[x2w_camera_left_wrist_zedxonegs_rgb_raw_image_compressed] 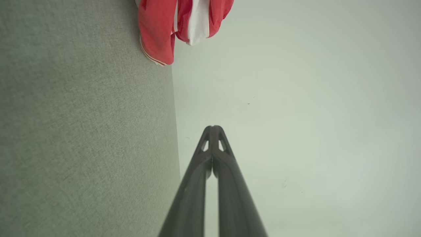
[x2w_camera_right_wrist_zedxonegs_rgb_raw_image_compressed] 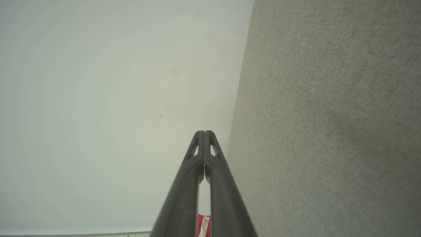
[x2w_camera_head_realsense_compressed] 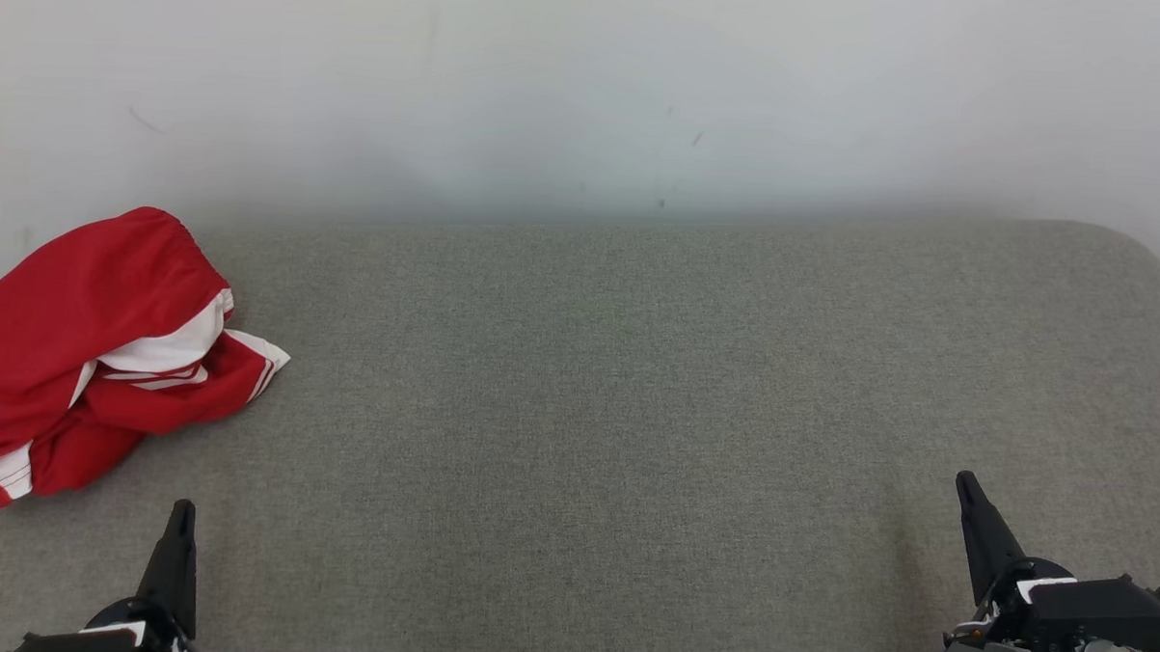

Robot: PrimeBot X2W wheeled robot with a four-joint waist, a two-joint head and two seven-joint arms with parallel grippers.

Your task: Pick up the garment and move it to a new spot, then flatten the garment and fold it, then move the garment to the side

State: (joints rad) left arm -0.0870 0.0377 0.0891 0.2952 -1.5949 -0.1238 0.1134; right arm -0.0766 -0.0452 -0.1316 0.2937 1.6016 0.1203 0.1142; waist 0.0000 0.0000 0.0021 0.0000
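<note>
The garment (x2w_camera_head_realsense_compressed: 87, 347) is a red piece of sportswear with white stripes and lettering, lying crumpled at the far left of the grey fabric surface (x2w_camera_head_realsense_compressed: 616, 404). My left gripper (x2w_camera_head_realsense_compressed: 183, 510) stands shut at the lower left, a short way in front of the garment and apart from it. At the lower right my right gripper (x2w_camera_head_realsense_compressed: 965, 479) is shut too, with nothing in it, far from the garment. The left wrist view has the garment (x2w_camera_left_wrist_zedxonegs_rgb_raw_image_compressed: 184, 23) at its top edge, beyond the closed left gripper (x2w_camera_left_wrist_zedxonegs_rgb_raw_image_compressed: 213, 126). A small red and white bit of garment (x2w_camera_right_wrist_zedxonegs_rgb_raw_image_compressed: 204, 225) peeks between the right gripper's (x2w_camera_right_wrist_zedxonegs_rgb_raw_image_compressed: 204, 131) fingers.
A pale wall (x2w_camera_head_realsense_compressed: 588, 95) rises right behind the grey surface. The surface's right end curves away at the far right corner (x2w_camera_head_realsense_compressed: 1142, 259). Broad grey cloth lies between the two grippers.
</note>
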